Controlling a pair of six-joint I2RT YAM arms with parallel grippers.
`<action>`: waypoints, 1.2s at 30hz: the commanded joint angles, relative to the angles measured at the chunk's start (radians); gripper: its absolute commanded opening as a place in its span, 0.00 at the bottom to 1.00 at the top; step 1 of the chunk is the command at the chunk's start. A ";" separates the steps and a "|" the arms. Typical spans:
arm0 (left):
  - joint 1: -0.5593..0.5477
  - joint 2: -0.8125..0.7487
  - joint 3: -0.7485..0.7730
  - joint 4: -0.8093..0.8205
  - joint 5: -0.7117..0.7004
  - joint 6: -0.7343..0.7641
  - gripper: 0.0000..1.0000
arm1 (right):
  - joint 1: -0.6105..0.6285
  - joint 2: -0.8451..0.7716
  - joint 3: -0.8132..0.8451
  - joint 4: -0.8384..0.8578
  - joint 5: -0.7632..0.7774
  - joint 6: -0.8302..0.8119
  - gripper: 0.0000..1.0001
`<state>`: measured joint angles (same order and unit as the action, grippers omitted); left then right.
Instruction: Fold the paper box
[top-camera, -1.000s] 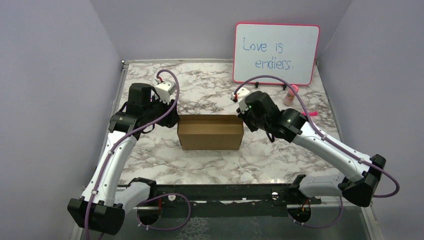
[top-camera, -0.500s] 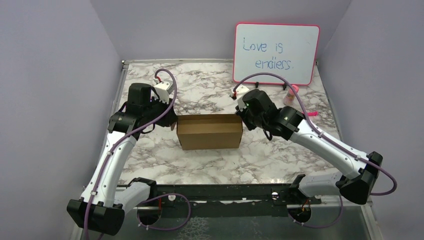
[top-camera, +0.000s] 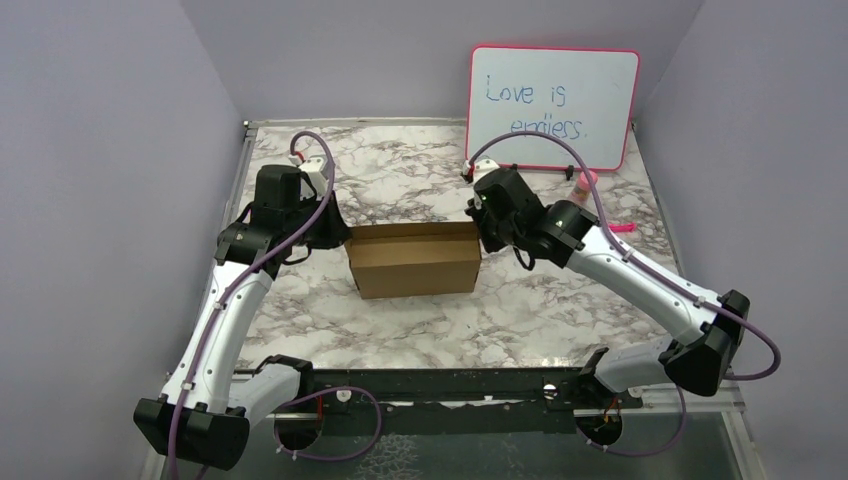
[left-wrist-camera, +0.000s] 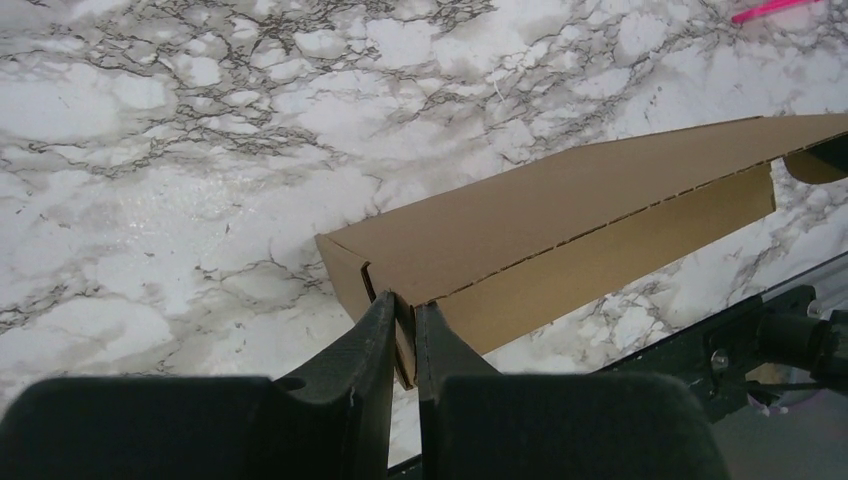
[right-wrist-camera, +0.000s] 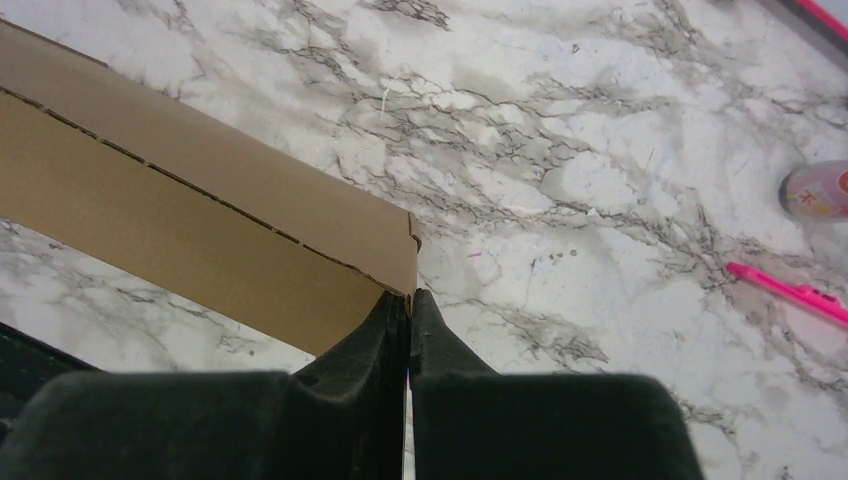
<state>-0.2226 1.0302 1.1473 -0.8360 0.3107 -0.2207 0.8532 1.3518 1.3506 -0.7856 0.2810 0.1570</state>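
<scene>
- The paper box (top-camera: 415, 262), plain brown corrugated card, is held up in the air, folded into a shallow rectangular shape, above the centre of the marble table (top-camera: 400, 180), its long side facing the arms.
- At the box's 9 o'clock end, the left gripper (left-wrist-camera: 403, 310) is clamped on the end edge, with card visibly between its fingers.
- At the 3 o'clock end, the right gripper (right-wrist-camera: 408, 300) is pinched tight against the corner; whether card sits between its fingers cannot be told.
- The card looks light, stiff across its panels and weak at the scored creases, so it would likely buckle or spring open if squeezed mid-panel.
- Edges and corners close to a fold appear the safest holds, though a hard pinch could crush the fluting.
- A pink-framed whiteboard (top-camera: 552, 105) stands at the table's 1 o'clock.
</scene>
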 joint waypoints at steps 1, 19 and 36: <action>-0.008 -0.010 0.004 0.058 0.001 -0.083 0.12 | 0.007 0.042 0.049 0.014 -0.035 0.139 0.05; -0.028 -0.009 -0.018 0.076 -0.031 -0.082 0.12 | 0.007 0.144 0.203 -0.153 0.088 0.426 0.06; -0.050 -0.012 -0.034 0.103 -0.061 -0.083 0.12 | 0.007 0.189 0.223 -0.181 0.166 0.524 0.08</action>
<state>-0.2565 1.0298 1.1229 -0.7643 0.2363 -0.2882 0.8490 1.5318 1.5627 -0.9924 0.4297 0.6430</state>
